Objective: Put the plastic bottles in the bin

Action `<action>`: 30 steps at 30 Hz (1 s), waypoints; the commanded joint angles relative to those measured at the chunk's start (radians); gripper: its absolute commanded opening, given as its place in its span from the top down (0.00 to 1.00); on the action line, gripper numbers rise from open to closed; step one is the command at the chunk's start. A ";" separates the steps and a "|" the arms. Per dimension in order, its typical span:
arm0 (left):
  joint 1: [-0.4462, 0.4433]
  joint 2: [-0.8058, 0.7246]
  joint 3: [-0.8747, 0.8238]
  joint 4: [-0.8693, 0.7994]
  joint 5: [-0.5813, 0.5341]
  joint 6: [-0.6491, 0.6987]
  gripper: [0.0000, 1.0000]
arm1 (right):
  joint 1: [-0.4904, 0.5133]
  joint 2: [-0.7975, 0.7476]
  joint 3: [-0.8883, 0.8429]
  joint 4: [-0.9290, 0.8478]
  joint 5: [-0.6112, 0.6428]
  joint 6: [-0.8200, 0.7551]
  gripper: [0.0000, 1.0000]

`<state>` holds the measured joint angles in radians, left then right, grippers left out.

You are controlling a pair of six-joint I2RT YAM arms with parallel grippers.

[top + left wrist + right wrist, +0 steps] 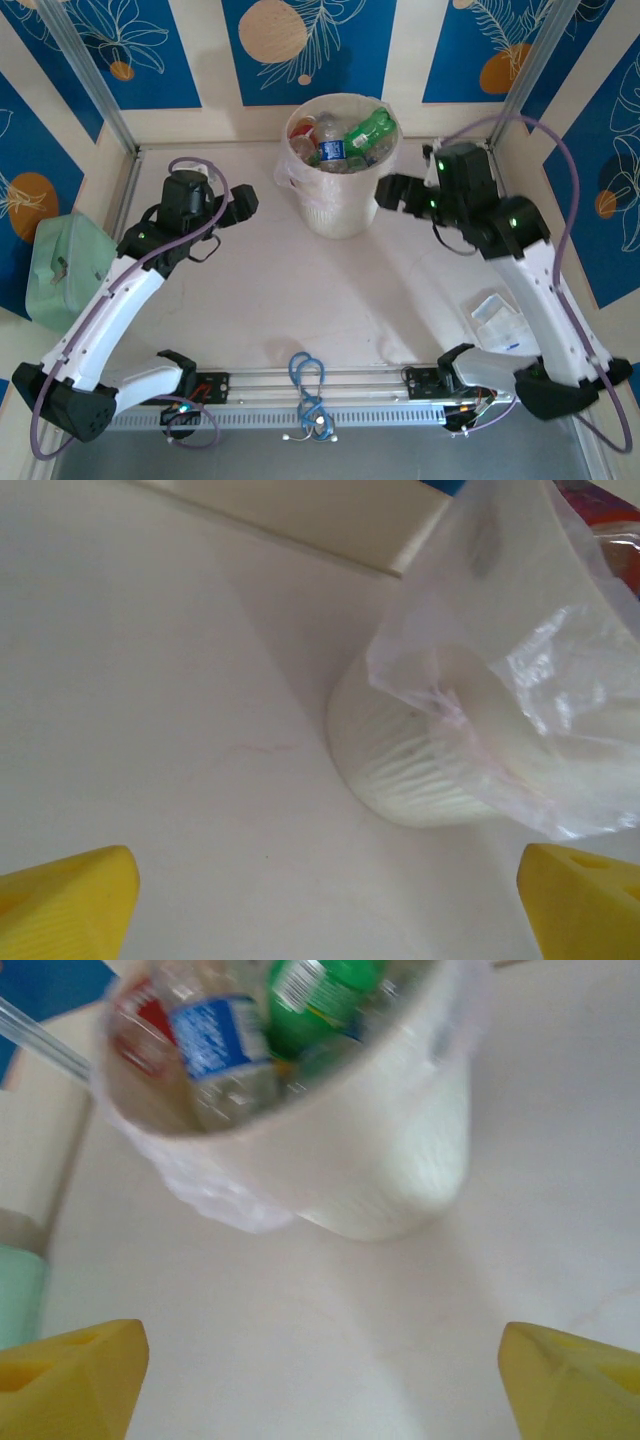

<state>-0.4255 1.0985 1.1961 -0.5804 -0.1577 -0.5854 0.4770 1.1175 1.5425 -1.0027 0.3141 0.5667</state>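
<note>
The bin (338,205) stands at the back middle of the table, lined with a translucent white bag. Several plastic bottles lie inside it, among them a green one (368,130), a clear one with a blue label (333,150) and a red-labelled one (303,128). My left gripper (243,203) hangs left of the bin and is open. In its wrist view the yellow fingertips (70,900) are wide apart over bare table, facing the bin wall (420,770) and bag (540,680). My right gripper (388,192) is open just right of the bin. Its fingertips (575,1380) frame bare table below the bin (390,1150) and bottles (215,1035).
A mint-green box (65,265) sits off the table's left edge and shows as a pale green patch (20,1290). A blue cable loop (308,375) lies by the front rail. A clear plastic packet (497,318) lies under the right arm. Metal posts stand at the back corners.
</note>
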 commanded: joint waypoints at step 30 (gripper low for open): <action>0.321 0.229 -0.870 1.351 -0.381 0.489 0.00 | -0.431 0.105 -1.203 1.577 0.151 -0.320 0.01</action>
<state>-0.1360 1.2884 0.3668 0.4595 -0.6044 -0.1116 0.0765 1.1812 0.3573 0.2192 0.6491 0.3347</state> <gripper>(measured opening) 0.999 0.990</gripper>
